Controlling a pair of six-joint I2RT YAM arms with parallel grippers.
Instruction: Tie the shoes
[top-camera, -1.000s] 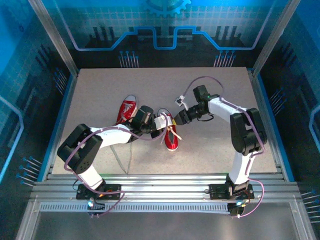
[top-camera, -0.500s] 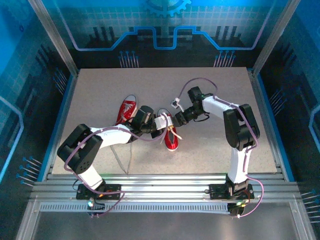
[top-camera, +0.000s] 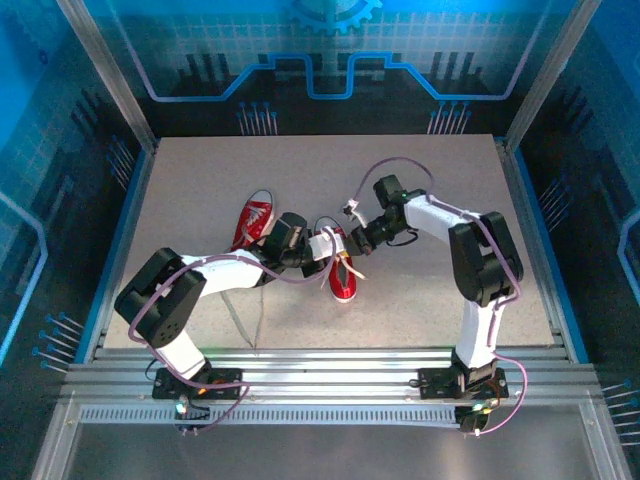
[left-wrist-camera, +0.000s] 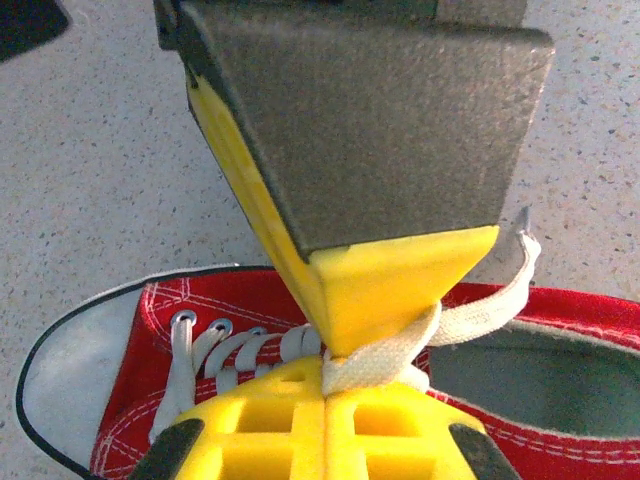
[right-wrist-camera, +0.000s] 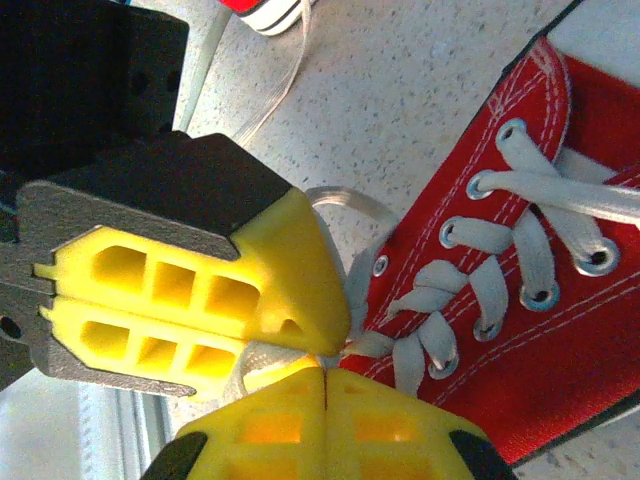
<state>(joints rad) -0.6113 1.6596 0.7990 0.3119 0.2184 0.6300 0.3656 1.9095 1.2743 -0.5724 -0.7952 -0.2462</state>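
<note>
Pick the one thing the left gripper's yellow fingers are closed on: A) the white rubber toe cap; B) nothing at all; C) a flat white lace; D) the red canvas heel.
C: in the left wrist view the left gripper has its fingers pressed together on the flat white lace of the red canvas sneaker.

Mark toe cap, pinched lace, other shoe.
toe cap (left-wrist-camera: 65, 390): left wrist view, centre of the white rubber.
lace (left-wrist-camera: 385, 352): left wrist view, the pinched flat stretch.
other shoe (top-camera: 254, 222): top view, red upper.
</note>
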